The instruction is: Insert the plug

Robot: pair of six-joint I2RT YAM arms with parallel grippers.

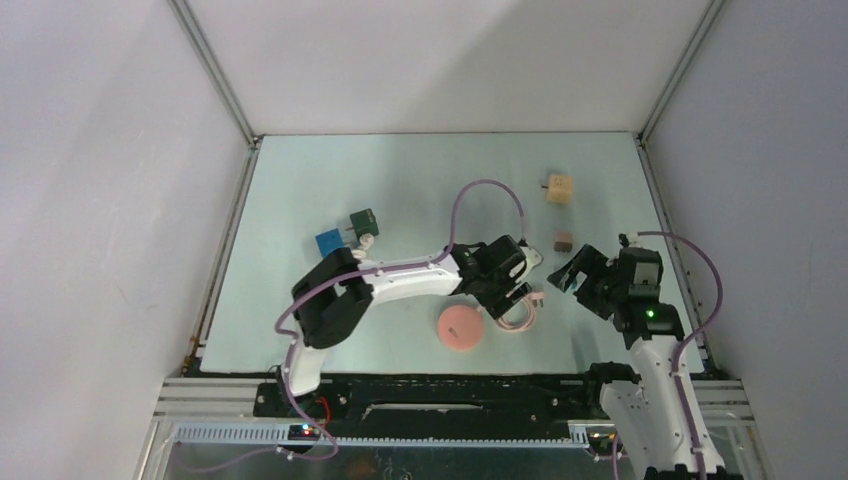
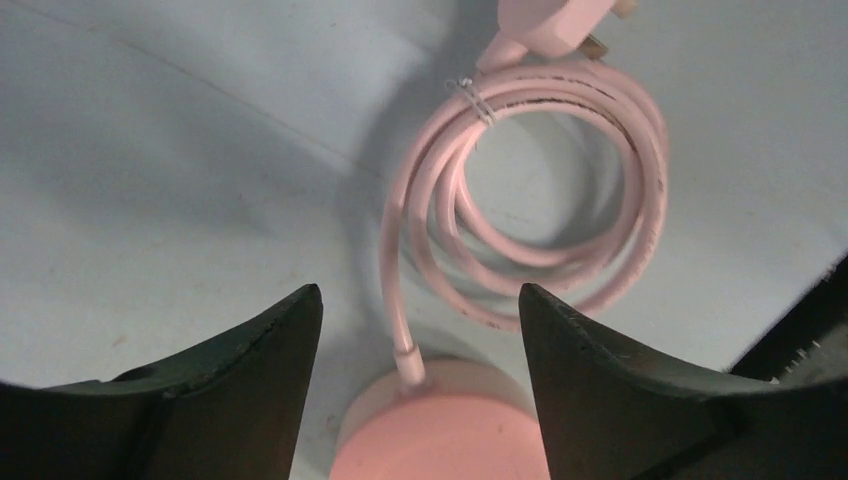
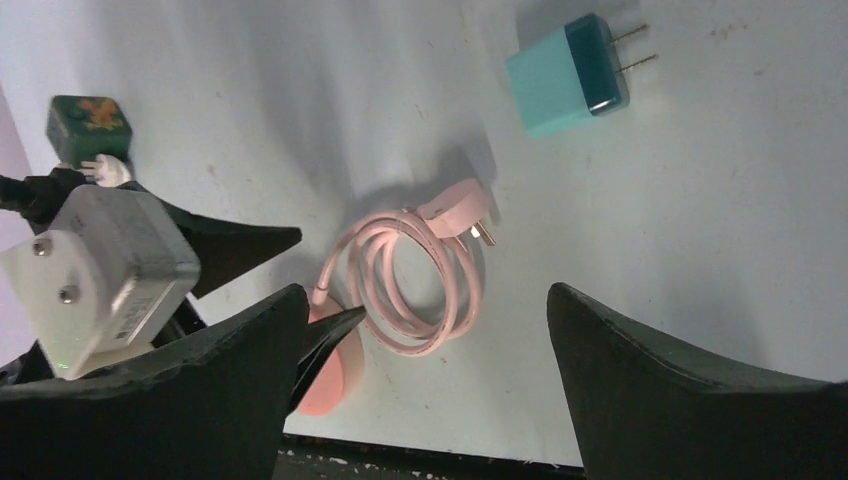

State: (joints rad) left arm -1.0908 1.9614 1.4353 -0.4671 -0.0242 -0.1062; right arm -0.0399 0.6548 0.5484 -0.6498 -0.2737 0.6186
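from above, your left tool (image 1: 512,285) hangs released over the pink coiled cable (image 1: 518,318) on the pale green table (image 1: 400,180). the cable's small pink plug (image 1: 538,297) lies just past it, toward the right tool (image 1: 572,277), which is also released and empty. the two tools are near each other here, so if both go for the plug they could knock together. the flat round pink disc (image 1: 461,327) sits just beside the coil.

in the left wrist view the jaws stand apart and grip nothing. the cable's straight run into the disc passes between them, while the plug sits at the top edge, well ahead of the fingertips. close now and you would likely pinch cable rather than plug, and a lift would drag the coil and disc along. a thin tie (image 2: 470,97) binds the coil, so expect it to move as one bundle and tug back on the plug.

in the right wrist view the wide-open jaws frame the coil, with the plug lying flat at its far side. a small, flat plug may skid or twist when you pinch it from above. a teal block adapter with two prongs (image 3: 565,80) lies well apart from it. these views do not show which socket the plug belongs in, so you risk steering to the wrong target.
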